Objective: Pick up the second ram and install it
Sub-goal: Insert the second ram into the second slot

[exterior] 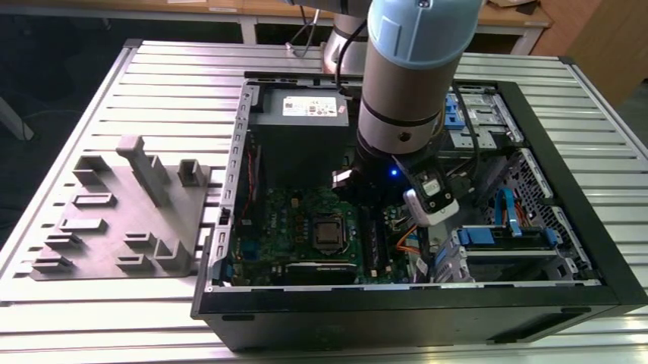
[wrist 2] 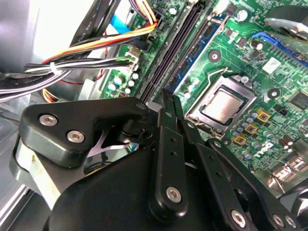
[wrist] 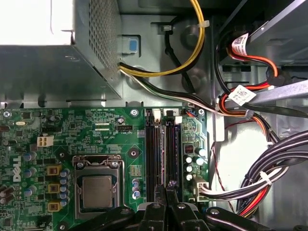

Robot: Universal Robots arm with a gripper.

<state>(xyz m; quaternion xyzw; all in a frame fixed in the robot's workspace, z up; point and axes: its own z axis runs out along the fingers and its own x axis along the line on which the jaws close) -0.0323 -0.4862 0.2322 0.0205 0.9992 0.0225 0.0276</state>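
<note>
My gripper (wrist: 166,188) is low inside the open computer case (exterior: 567,189), over the green motherboard (wrist: 72,130). In both wrist views its two black fingers stand pressed together, tips (wrist 2: 166,96) just above the near end of the long dark memory slots (wrist: 154,149) (wrist 2: 175,53). Dark strips run along those slots, and I cannot tell the second ram apart from them. In the exterior view the arm (exterior: 405,91) comes down beside the grey power supply (exterior: 303,114) and covers only the far end of the slots.
The processor socket (wrist: 96,191) sits beside the slots. Bundled cables (wrist: 269,173) and drive bays (exterior: 506,235) crowd the other side. The grey holder tray (exterior: 121,220) with its upright slabs lies on the slatted table (exterior: 61,121) at the exterior view's left.
</note>
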